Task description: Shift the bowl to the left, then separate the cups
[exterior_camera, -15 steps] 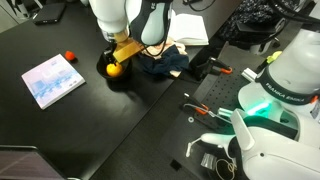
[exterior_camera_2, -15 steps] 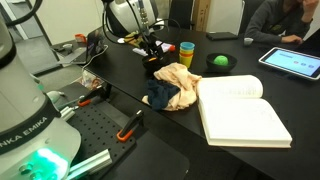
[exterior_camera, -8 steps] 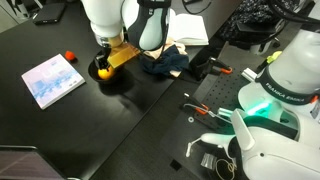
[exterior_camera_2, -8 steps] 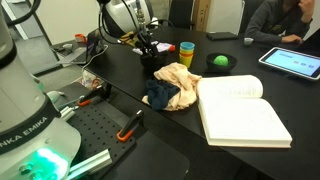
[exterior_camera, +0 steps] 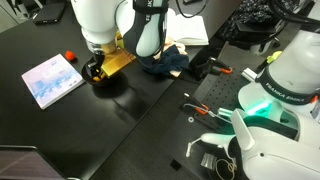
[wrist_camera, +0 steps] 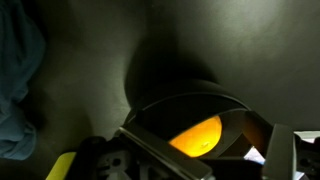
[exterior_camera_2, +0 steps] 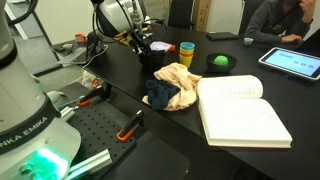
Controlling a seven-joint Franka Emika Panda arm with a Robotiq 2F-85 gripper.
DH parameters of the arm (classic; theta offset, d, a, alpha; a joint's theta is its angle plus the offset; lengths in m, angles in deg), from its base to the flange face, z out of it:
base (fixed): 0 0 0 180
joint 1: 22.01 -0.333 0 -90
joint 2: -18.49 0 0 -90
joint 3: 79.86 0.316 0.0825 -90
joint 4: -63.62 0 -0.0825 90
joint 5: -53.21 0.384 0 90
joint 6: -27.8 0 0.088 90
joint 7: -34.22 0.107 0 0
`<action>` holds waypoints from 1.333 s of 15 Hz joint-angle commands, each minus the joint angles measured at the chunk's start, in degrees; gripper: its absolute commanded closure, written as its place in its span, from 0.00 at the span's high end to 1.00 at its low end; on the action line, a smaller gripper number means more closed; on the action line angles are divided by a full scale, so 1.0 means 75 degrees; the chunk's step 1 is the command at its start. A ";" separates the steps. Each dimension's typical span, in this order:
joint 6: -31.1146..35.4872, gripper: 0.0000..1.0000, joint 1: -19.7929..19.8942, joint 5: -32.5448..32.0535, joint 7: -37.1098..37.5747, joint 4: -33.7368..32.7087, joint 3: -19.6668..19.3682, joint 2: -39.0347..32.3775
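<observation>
Bowl: black, on black tabletop, right under the pincer, rim at the fingertips, no gap visible. Wrist view: rim arcs across just ahead of the fingers, w/ an orange-yellow item inside; can't tell what it is. Jaws apart, wide, not clamped. Prob. hooked over or pressed against the rim; which, can't tell. Bowl is round, so no long axis to line up; only push direction matters. Cups: nested upright stack, well apart from pincer, on the side toward the green ball. Judgement: bowl shift under way or nearly done; next = lift clear of rim, cross to stack. Crumpled cloth lies near that path. One arm only, no choice there.
</observation>
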 commanded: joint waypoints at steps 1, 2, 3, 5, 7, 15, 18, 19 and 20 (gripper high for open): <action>-0.0213 1.00 0.0534 0.0134 -0.0511 0.0073 0.0508 0.0302; -0.0420 1.00 0.0818 0.0250 -0.0719 0.0075 0.0752 0.0420; -0.0692 1.00 0.1142 0.0414 -0.0986 0.0083 0.1035 0.0537; -0.1464 1.00 0.1635 0.0754 -0.1618 -0.0008 0.1407 0.0830; -0.2256 1.00 0.1992 0.1040 -0.2366 -0.0298 0.1548 0.1042; -0.2381 1.00 0.2862 0.1319 -0.4716 -0.1559 0.1621 0.0953; -0.1990 1.00 0.2949 0.2056 -0.6328 -0.1724 0.1422 0.0735; -0.2078 1.00 0.3493 0.1904 -0.6482 -0.1828 0.1900 0.0618; -0.1844 1.00 0.3118 0.2655 -0.7329 -0.1814 0.1478 0.0553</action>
